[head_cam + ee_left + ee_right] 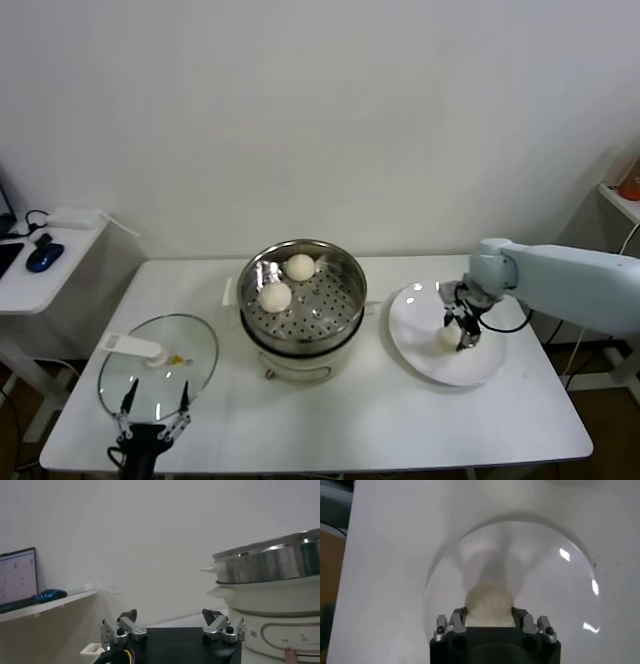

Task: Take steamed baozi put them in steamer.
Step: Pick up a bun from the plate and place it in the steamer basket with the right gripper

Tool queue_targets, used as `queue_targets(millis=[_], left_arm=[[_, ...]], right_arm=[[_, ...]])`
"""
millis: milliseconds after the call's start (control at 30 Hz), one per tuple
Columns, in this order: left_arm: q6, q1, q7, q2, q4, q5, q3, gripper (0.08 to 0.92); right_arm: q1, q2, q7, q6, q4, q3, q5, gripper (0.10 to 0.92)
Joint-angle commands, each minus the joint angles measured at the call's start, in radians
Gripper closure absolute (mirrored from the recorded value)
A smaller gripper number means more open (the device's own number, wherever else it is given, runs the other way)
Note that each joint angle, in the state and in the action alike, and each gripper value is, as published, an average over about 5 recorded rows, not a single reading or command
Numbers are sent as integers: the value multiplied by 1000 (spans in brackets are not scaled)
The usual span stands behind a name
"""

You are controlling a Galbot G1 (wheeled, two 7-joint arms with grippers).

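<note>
Over at the table's (330, 420) near-left edge the left pincer (153, 408) sits idle, spread wide beside the glass lid (160, 365). In the middle, two baozi (276, 297) already rest in the steamer (345, 272). To the right, the right pincer (489, 621) hugs a third baozi (489, 606) on the white plate (415, 345). Squeezing too hard might dent the soft dough; too loose, and it could drop on lifting.

Two baozi in the steamer, one on the plate.
Round off-white baozi (300, 266) and (275, 296) sit apart on the perforated floor of the shiny steamer (345, 275); a third (448, 337) lies between the right tool's (464, 331) fingers.
</note>
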Motion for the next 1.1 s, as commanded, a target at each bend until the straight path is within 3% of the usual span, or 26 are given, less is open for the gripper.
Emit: queue_targets(millis=[33,267,633,867,1100], left_arm=[[0,1,0,2,-6,0,0,177],[-3,1,1,6,-8,1,-2,177],[-12,7,1,0,-15,10,1,177],[-10,7,1,-7,-12,10,-3,177],[-15,0,1,-15,4,14,-7,177]], right_arm=[[442,65,-76,95,126,-205,141,404],[670,154,-136,207,259,-131,211,398],[503,338,-110,261,349,146,59,397],[252,394,-85,276,286,154,-128,397],[45,454,-58,325,118,171,-238,397]])
